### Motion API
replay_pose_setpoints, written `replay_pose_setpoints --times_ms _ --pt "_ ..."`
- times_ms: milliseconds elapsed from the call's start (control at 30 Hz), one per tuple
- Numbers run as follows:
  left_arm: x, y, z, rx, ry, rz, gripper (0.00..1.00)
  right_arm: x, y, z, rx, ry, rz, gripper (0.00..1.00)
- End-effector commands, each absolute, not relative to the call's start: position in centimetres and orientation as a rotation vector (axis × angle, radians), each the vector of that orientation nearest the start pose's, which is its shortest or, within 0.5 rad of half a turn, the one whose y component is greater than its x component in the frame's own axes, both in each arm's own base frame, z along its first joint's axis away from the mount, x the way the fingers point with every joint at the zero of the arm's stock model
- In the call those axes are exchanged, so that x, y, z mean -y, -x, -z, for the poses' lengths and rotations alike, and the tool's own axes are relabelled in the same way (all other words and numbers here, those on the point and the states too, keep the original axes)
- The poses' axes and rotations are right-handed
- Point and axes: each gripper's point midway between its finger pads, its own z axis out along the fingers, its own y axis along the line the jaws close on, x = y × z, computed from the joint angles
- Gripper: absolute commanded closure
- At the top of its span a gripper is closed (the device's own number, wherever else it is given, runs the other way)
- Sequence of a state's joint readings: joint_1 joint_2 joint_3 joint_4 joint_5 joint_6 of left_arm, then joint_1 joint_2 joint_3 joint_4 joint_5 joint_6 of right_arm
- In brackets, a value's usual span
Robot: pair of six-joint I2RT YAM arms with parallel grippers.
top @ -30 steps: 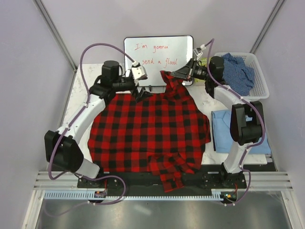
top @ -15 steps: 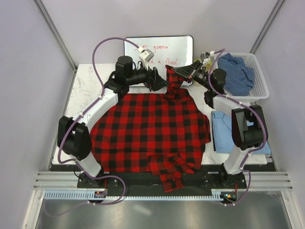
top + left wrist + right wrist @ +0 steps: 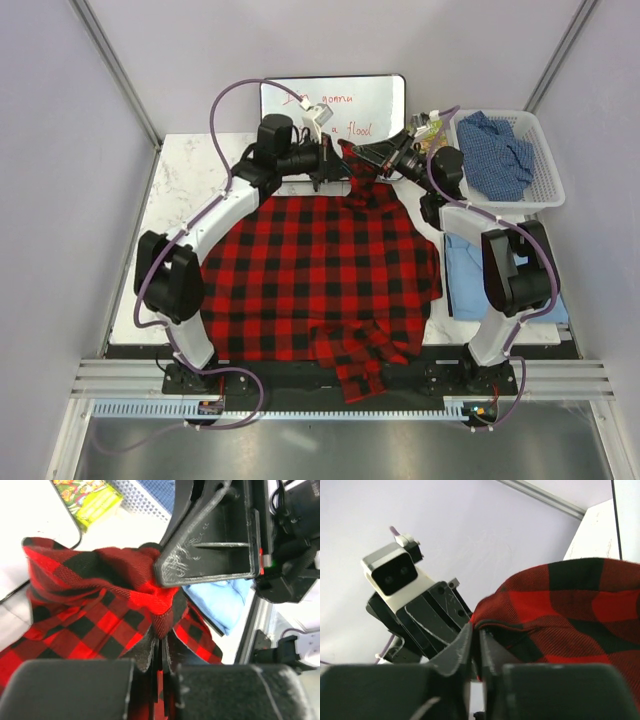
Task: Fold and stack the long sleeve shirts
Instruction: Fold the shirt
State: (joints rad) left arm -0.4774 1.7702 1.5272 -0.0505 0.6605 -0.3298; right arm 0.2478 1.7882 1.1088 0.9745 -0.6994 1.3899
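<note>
The big red-and-black checked shirt lies spread over the table's middle, with one part lifted at its far edge. My left gripper is shut on a pinch of that raised cloth. My right gripper meets it from the right, jaws nearly together with the checked hem at their tips. The light blue shirt lies folded at the right under the right arm. The darker blue speckled shirt sits in the basket.
A white basket stands at the back right. A whiteboard with red writing leans at the back, just behind both grippers. A yellow-green packet lies between board and basket. A sleeve hangs over the near edge.
The left gripper swung right to the lifted cloth and shut on it. The right gripper stayed at the fold, shifting slightly left, its jaws easing a little apart.
</note>
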Motion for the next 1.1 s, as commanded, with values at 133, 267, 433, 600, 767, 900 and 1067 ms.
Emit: replay_pose_setpoints --times_ms 133,267,433,600,767,900,1067 --pt "30.1 -39.8 -28.8 -1.849 -0.947 0.831 0.98 -23.9 -40.8 -33.9 -1.56 0.249 -1.616 0.32" --pt "28.4 -39.1 -26.9 -1.727 -1.385 0.6 0.98 -21.1 -40.7 -31.9 -1.614 0.655 -1.234 0.13" --pt "27.1 -36.6 -25.9 -1.525 -1.716 0.505 0.98 -19.2 -40.8 -30.0 -1.543 0.949 -0.924 0.11" --pt "26.6 -35.0 -26.2 -1.201 -1.931 0.344 0.98 -17.9 -40.3 -26.0 -1.492 1.154 -0.699 0.18" --pt "26.0 -34.9 -25.6 -1.028 -2.037 0.16 0.98 -18.8 -38.9 -22.3 -1.438 1.348 -0.6 0.32" --pt "26.3 -34.3 -26.6 -0.951 -2.045 0.144 0.98 -21.3 -37.0 -19.6 -1.4 1.406 -0.592 0.29" --pt "26.4 -33.9 -27.4 -0.927 -2.032 0.146 0.98 -23.7 -38.1 -18.3 -1.297 1.353 -0.497 0.26"
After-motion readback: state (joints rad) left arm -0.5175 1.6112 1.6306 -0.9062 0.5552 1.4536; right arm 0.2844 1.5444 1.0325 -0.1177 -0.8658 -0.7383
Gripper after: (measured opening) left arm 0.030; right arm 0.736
